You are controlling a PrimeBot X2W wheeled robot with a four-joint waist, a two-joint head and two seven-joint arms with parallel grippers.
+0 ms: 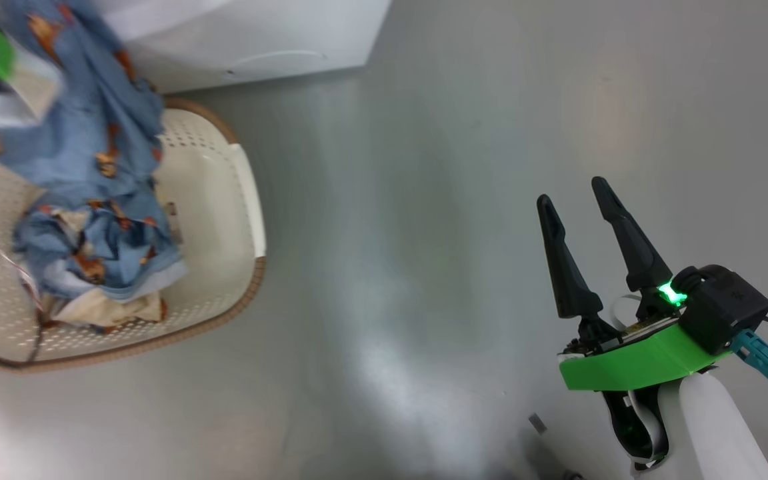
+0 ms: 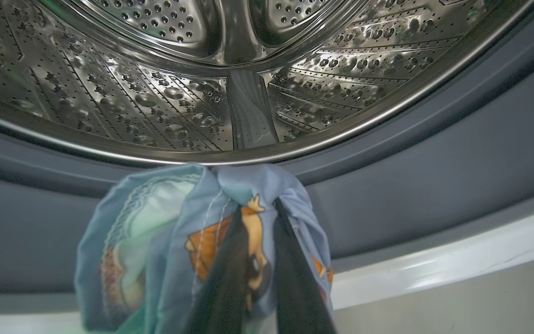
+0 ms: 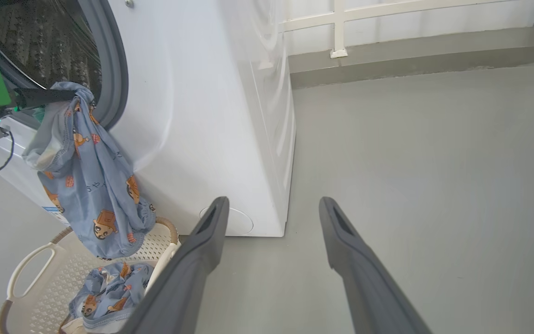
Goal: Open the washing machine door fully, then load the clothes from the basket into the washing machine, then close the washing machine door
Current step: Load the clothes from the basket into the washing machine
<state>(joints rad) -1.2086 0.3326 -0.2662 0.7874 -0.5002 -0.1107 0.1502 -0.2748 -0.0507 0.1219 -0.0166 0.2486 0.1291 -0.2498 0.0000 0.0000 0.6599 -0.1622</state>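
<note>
Grey floor (image 1: 424, 233) spreads across the head view. At its left stands the basket (image 1: 214, 287), with a crumpled heap of the clothes (image 1: 101, 253) inside. A blue garment (image 1: 91, 127) printed with orange-brown figures hangs from the upper left corner down over that heap. The white lower corner of the washing machine (image 1: 244, 40) sits just beyond the basket. At the lower right, well apart from the basket, the right gripper (image 1: 572, 191) has its fingers spread with nothing between them.

From the left wrist, the left gripper (image 2: 257, 208) is clenched on the blue garment. The bunched fabric sits at the lower lip of the blue-grey seal (image 2: 434, 185), and the steel drum (image 2: 155, 93) is just beyond it.

From the right wrist, the machine's white side stands on the floor before a pale wall (image 3: 410, 18). At the opening, upper left, the left gripper holds the garment's top by the seal. The rest hangs down the machine's front towards the basket, where more clothes lie. The right gripper's own fingers stand wide apart over bare floor near the machine's corner.
</note>
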